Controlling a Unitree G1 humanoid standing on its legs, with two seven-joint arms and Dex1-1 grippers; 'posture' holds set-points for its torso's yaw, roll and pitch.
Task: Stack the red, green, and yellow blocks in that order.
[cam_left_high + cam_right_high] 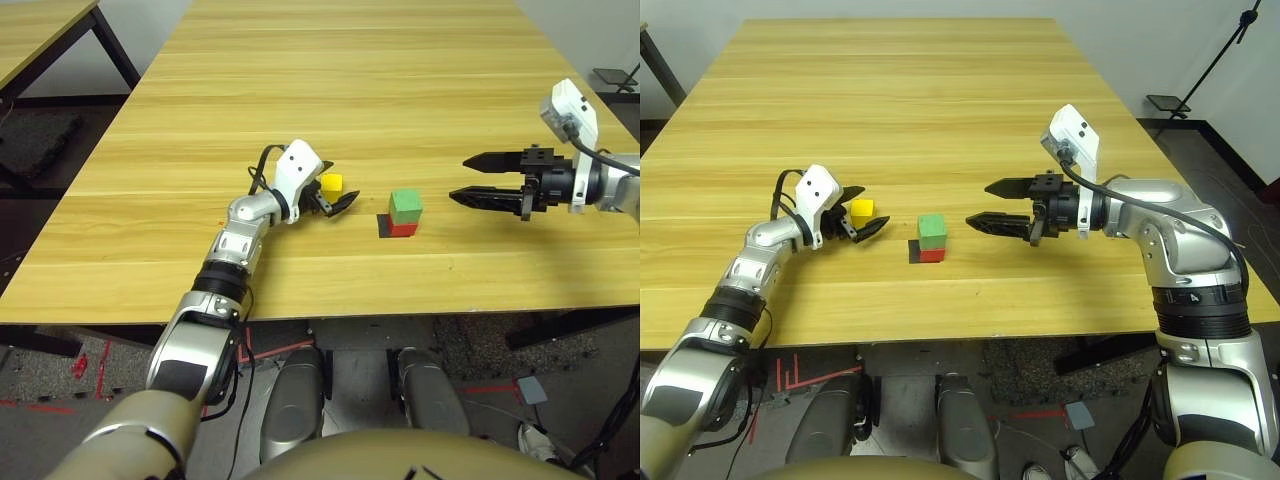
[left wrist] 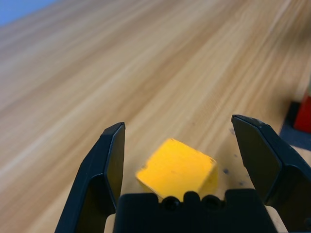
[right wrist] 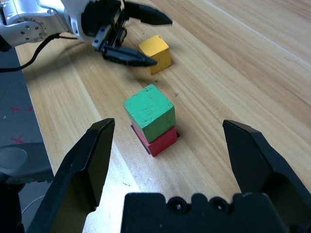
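Already the green block [image 1: 405, 205] sits on the red block [image 1: 402, 229], which rests on a black patch [image 1: 384, 226] near the middle of the wooden tabletop [image 1: 350, 90]. Just left of that stack, the yellow block [image 1: 331, 184] lies on the tabletop between the spread jaws of the left gripper [image 1: 335, 200], not squeezed by either finger. Off to the stack's right, the right gripper [image 1: 483, 178] hangs above the tabletop, its jaws wide apart and holding nothing.

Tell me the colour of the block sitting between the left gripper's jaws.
Yellow: the block shows best in the left wrist view.
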